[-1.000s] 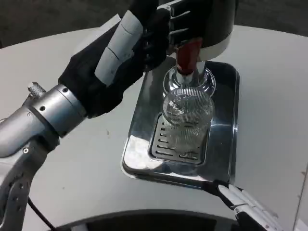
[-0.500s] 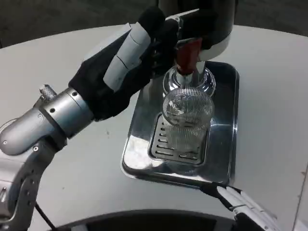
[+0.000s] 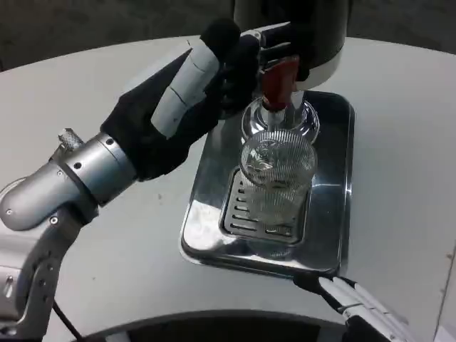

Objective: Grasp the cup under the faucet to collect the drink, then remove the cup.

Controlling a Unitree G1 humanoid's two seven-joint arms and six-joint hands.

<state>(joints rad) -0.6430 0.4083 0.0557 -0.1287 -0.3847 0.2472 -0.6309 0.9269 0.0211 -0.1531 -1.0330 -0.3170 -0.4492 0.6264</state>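
**Left hand on the tap, cup waiting beneath**

While the left hand [image 3: 214,78] sat high against the red tap lever [image 3: 279,80], this looked like the pour step, and the call was for a steady, modest push. Its dark fingers [image 3: 274,43] were nearly straight, reaching past the lever against the dispenser [image 3: 292,28]; whether they truly gripped the lever or merely pressed on it, I could not tell. The sensible line was to work the lever only, keep the forearm up and away from the rim below, and let go before the level got near the top.

The cup [image 3: 278,178] stood upright directly under the faucet [image 3: 274,117], on the slotted grate [image 3: 260,214] of the steel drip tray [image 3: 335,214]. It was clear ribbed glass, and nothing touched it. How much drink was in it was hard to read through the ribbing. Ribbed glass should give fingers purchase, though a wet wall would be slippery.

The right hand [image 3: 363,306] hovered above the counter [image 3: 406,142], just off the tray's near corner and well apart from the cup, its white fingers stretched out and holding nothing.
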